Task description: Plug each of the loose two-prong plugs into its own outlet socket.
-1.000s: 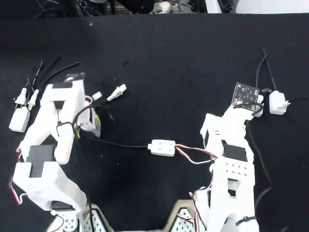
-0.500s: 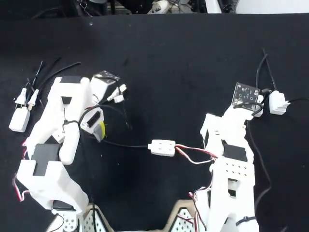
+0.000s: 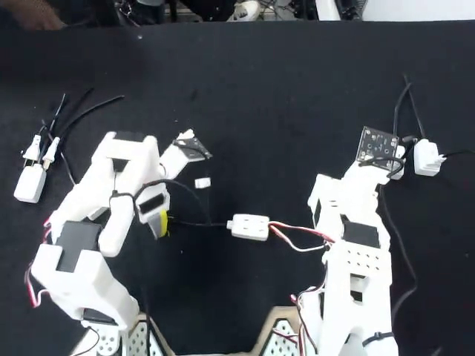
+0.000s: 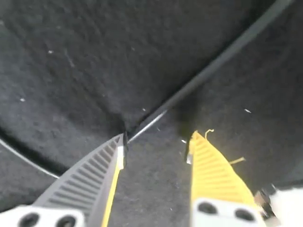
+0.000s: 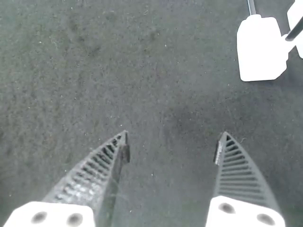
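A white outlet socket (image 3: 249, 226) lies mid-table on a black cable (image 3: 197, 223). A small white plug (image 3: 202, 182) rests mostly hidden under my left arm's camera. Two more loose plugs (image 3: 41, 150) lie at the far left beside a white adapter (image 3: 29, 184). My left gripper (image 4: 156, 146) is open and hangs low over the black cable (image 4: 208, 71), nothing between its fingers; its yellow finger (image 3: 162, 222) shows left of the socket. My right gripper (image 5: 173, 144) is open over bare cloth, short of a white adapter (image 5: 261, 49) at the far right (image 3: 427, 157).
Red and white wires (image 3: 297, 239) loop out from the right arm close by the socket. Thin black cables (image 3: 82, 111) trail at the back left and another (image 3: 401, 104) at the back right. Black cloth covers the table.
The left arm has swung right and toward the front, from the back-left cables to the cable by the socket. The white plug now lies mostly hidden under the left arm's camera. The right arm has kept still.
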### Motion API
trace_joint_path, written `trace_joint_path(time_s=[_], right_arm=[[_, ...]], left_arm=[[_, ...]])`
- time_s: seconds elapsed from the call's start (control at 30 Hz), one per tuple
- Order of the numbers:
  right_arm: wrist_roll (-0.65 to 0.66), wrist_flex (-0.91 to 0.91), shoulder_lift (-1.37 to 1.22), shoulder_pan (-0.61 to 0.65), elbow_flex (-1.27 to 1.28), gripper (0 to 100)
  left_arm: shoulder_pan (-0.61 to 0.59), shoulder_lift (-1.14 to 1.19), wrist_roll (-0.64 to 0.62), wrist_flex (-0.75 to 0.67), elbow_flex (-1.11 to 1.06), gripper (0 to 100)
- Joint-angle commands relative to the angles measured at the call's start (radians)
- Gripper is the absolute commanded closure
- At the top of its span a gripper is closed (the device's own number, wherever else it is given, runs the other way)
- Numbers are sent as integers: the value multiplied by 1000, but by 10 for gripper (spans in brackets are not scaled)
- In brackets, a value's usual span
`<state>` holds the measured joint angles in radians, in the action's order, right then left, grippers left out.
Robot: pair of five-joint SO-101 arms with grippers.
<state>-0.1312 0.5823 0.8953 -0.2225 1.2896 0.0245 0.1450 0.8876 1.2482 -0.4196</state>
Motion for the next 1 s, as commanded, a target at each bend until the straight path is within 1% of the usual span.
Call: trace_joint_path(time_s=[0.0,0.13,0.17,0.27,0.33,0.37,0.4,0.47,0.63,0.8,0.9,0.97], right_arm=[[-6,-21,21,14,-4,719],[-6,-21,19,14,-4,719],[-6,-21,19,14,-4,719],[-6,-21,21,14,-4,719],[-6,-21,21,14,-4,719],[-6,-21,21,14,-4,719],[-6,-21,21,14,-4,719],[-6,-21,21,14,-4,719],[-6,-21,21,14,-4,719],[-6,-21,21,14,-4,719],[-6,-21,21,15,-5,719],[-6,-21,21,15,-5,719]], left_arm=[[-33,-15,-52,-146,-48,777],[-35,-20,-68,-118,-39,779],[-35,-20,-64,-107,-33,792],[-33,-11,-63,-100,-22,875],[-35,-11,-63,-100,-27,963],[-36,-11,-63,-98,-27,978],[-41,-14,-64,-83,-30,956],[-42,-20,-63,-31,-21,973],[-73,-20,-57,75,-1,971],[-171,-20,89,92,-12,971],[-194,-20,112,92,-12,971],[-193,-20,117,121,-1,970]])
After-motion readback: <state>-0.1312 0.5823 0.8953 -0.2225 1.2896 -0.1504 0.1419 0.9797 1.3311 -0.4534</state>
